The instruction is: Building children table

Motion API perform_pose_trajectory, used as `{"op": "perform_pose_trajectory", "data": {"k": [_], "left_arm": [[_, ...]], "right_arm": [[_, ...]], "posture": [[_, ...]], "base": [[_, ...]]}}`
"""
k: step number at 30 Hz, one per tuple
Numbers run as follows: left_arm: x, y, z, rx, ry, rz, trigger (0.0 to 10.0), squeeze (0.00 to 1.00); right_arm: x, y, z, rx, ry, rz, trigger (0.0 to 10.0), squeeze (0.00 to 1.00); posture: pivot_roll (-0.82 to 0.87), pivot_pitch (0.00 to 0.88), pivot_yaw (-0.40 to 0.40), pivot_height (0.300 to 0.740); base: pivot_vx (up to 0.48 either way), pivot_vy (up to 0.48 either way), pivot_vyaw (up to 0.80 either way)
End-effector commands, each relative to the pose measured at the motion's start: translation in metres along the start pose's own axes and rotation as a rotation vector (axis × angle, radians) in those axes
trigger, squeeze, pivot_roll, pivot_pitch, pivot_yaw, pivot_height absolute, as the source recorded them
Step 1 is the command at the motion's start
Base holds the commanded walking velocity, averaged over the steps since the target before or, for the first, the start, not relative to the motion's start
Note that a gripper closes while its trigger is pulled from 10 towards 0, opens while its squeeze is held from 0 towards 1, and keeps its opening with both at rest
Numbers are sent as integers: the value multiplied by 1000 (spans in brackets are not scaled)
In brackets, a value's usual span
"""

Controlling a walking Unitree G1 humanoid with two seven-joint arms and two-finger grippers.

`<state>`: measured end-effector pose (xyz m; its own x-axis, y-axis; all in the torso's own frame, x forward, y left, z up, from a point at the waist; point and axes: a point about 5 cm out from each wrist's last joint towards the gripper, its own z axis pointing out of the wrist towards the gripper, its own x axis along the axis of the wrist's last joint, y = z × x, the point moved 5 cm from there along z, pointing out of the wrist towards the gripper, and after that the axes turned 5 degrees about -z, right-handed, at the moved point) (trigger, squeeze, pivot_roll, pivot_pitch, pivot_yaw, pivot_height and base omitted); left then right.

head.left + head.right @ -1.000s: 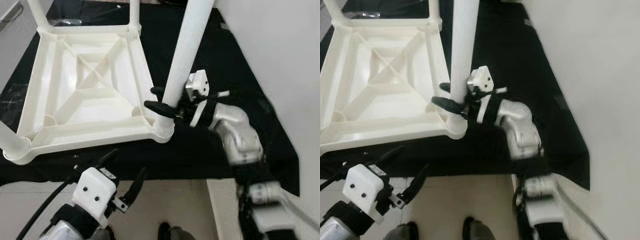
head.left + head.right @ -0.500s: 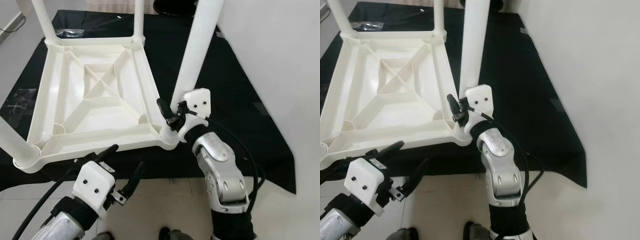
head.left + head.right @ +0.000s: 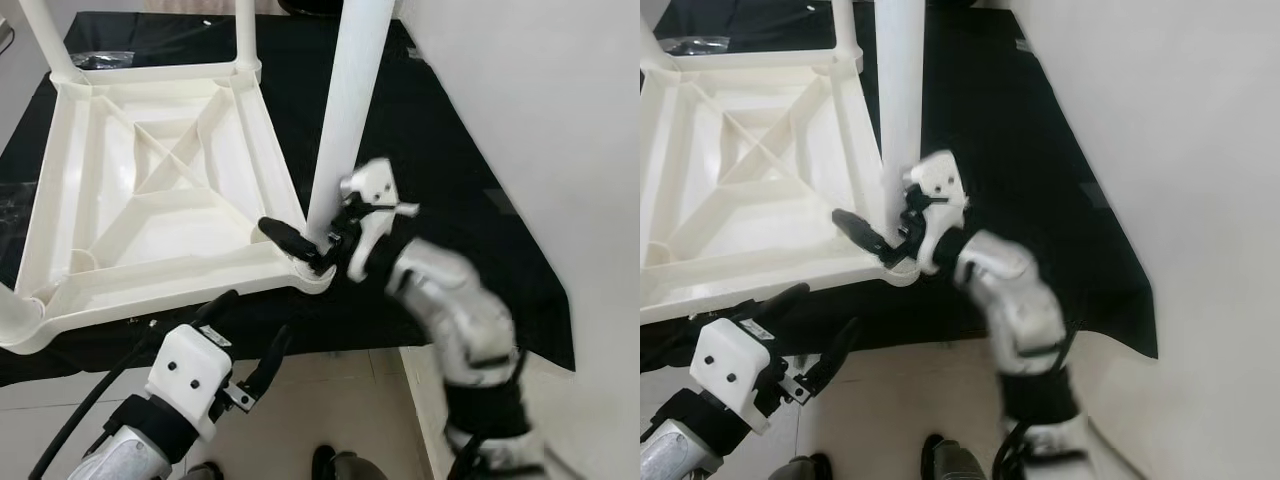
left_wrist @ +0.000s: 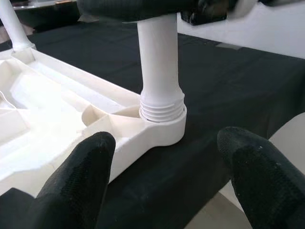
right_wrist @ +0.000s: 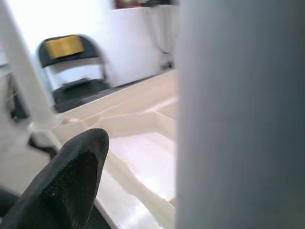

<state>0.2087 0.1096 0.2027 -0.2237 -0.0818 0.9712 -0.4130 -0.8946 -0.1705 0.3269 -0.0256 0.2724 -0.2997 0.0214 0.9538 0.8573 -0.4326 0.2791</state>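
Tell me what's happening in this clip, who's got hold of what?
A white plastic children's table lies upside down on a black cloth, legs pointing up. The right gripper is at the base of the near corner leg, one black finger lying along the table frame beside it. In the left wrist view that leg sits in its threaded socket. The left gripper hovers open just in front of the table's near edge, holding nothing.

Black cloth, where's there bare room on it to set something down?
The black cloth is bare between the table top and the white wall. A narrow bare strip runs along its near edge. It is crowded at the near corner, where the right gripper meets the leg.
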Motion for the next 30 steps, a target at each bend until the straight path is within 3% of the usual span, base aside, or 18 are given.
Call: {"op": "perform_pose_trajectory", "data": {"k": [1, 12, 15, 16, 17, 18, 30], "left_arm": [[0, 3, -2, 4, -2, -9, 10000, 0], [4, 7, -7, 4, -6, -16, 10000, 0], [4, 7, -7, 4, -6, -16, 10000, 0], [4, 7, -7, 4, -7, -16, 10000, 0], [4, 7, -7, 4, -7, -16, 10000, 0], [5, 7, -8, 5, -7, -16, 10000, 0], [4, 8, -9, 4, -12, -19, 10000, 0]], "right_arm": [[-5, -9, 3, 122, 7, 7, 10000, 0], [10, -3, -2, 421, 63, -5, 10000, 0], [8, -1, -3, 449, 60, -14, 10000, 0], [7, 0, -4, 466, 64, -9, 2078, 0], [7, 0, -4, 466, 64, -9, 2078, 0], [6, 0, -5, 489, 71, 2, 0, 0], [-2, 2, -19, 490, 71, 26, 0, 0]], "posture": [[74, 247, -147, 740], [95, 273, -154, 740], [96, 275, -154, 740], [96, 275, -154, 740], [96, 275, -154, 740], [101, 279, -153, 740], [94, 275, -152, 740]], "base": [[0, 0, 0], [0, 0, 0], [0, 0, 0], [0, 0, 0], [0, 0, 0], [0, 0, 0], [0, 0, 0]]}}
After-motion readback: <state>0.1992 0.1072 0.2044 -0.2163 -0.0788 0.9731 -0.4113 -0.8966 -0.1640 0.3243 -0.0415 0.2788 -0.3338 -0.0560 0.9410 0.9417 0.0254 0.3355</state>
